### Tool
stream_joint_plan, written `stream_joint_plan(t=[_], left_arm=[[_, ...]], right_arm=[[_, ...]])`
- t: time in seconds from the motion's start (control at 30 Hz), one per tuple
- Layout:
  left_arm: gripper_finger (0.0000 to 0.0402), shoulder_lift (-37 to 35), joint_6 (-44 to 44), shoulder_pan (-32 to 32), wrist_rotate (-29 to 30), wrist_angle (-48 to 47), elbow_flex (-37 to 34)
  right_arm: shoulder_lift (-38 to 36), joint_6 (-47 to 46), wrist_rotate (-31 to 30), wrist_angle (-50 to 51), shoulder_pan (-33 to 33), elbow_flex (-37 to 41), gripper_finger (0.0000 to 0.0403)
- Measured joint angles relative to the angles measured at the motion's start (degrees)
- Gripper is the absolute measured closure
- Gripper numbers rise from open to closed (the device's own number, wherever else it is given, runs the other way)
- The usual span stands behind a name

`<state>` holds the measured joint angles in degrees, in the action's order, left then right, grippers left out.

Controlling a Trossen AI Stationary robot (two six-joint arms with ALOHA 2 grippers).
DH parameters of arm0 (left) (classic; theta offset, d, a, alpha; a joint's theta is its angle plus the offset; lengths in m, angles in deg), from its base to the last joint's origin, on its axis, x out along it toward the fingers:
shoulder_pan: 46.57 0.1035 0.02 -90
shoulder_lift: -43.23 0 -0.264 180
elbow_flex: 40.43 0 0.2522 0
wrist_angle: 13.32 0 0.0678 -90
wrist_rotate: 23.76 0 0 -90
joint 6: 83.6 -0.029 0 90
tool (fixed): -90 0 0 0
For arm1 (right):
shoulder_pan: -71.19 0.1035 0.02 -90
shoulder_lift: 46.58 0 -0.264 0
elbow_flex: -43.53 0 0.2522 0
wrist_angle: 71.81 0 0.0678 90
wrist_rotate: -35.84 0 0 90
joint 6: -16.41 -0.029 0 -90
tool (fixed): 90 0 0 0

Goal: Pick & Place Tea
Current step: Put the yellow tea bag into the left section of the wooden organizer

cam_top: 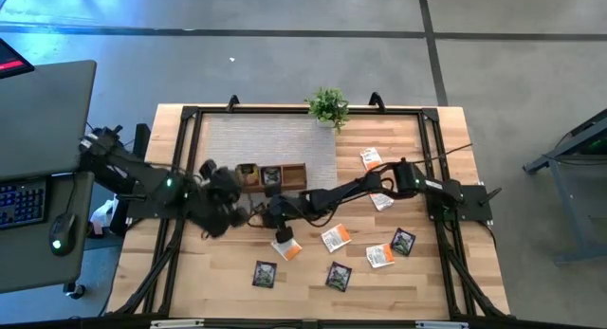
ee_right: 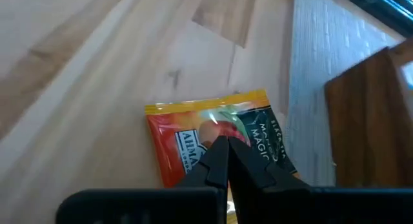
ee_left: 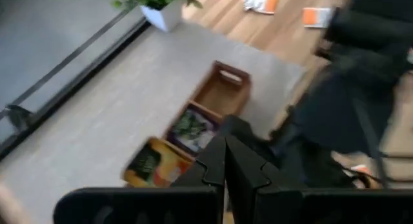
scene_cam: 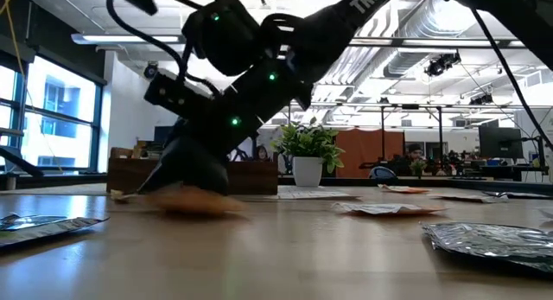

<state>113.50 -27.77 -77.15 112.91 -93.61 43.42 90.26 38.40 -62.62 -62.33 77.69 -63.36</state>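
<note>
Fingers (ee_right: 216, 161) of the right gripper (ee_right: 227, 164) pressed together, tips on or just over an orange sachet (ee_right: 213, 143) lying flat on the wooden table (ee_right: 97, 75); cannot tell whether pinched or merely touched. Same sachet seen from above (cam_top: 286, 248) below the right gripper (cam_top: 282, 234), near the table's middle, just in front of the wooden tray (cam_top: 273, 176). Blurred orange patch (scene_cam: 194, 202) under the dark arm in the low view.

Fingers (ee_left: 216, 169) of the left gripper (ee_left: 226, 172) also closed, holding nothing, hovering over the near edge of the grey mat (ee_left: 116, 114) beside the tray (ee_left: 200, 121). From above, left gripper (cam_top: 220, 210) just left of the tray.

Tray resting on the mat (cam_top: 266, 139), 3 compartments: 1 with a yellow-orange sachet (ee_left: 150, 162), the middle with a dark green-printed sachet (ee_left: 191, 126), the last empty.

Loose sachets spread across the bare wood: 2 dark ones near the front edge (cam_top: 265, 273) (cam_top: 339, 275), another dark one further right (cam_top: 403, 242), orange-and-white ones at (cam_top: 336, 238), (cam_top: 380, 257), (cam_top: 370, 158) and (cam_top: 381, 202).

Potted plant (cam_top: 328, 107) at the far edge of the table, upright.
</note>
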Motion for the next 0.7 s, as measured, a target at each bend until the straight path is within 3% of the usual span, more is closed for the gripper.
stream_joint_plan(t=[0.17,0.33,0.47,0.57,0.7], left_arm=[[0.0402,1.8,14.0,-5.9,-0.7,1.9,-7.4],[0.0402,2.7,25.6,-9.3,-6.6,11.2,-17.3],[0.0402,2.7,26.6,-10.4,-11.6,28.3,-26.0],[0.04,2.7,22.3,-10.3,-13.8,40.4,-32.0],[0.0386,2.7,19.7,-10.3,-15.0,45.9,-36.2]], right_arm=[[0.3,-0.9,-3.1,2.0,2.5,-0.1,0.0402],[0.3,-2.5,-2.7,2.6,6.3,0.0,0.0402],[0.4,-2.1,-6.8,1.8,9.3,0.0,0.0402],[0.5,-2.4,-7.7,0.7,10.6,0.1,0.0402],[0.5,-2.5,-8.0,-0.4,11.6,0.1,0.0402]])
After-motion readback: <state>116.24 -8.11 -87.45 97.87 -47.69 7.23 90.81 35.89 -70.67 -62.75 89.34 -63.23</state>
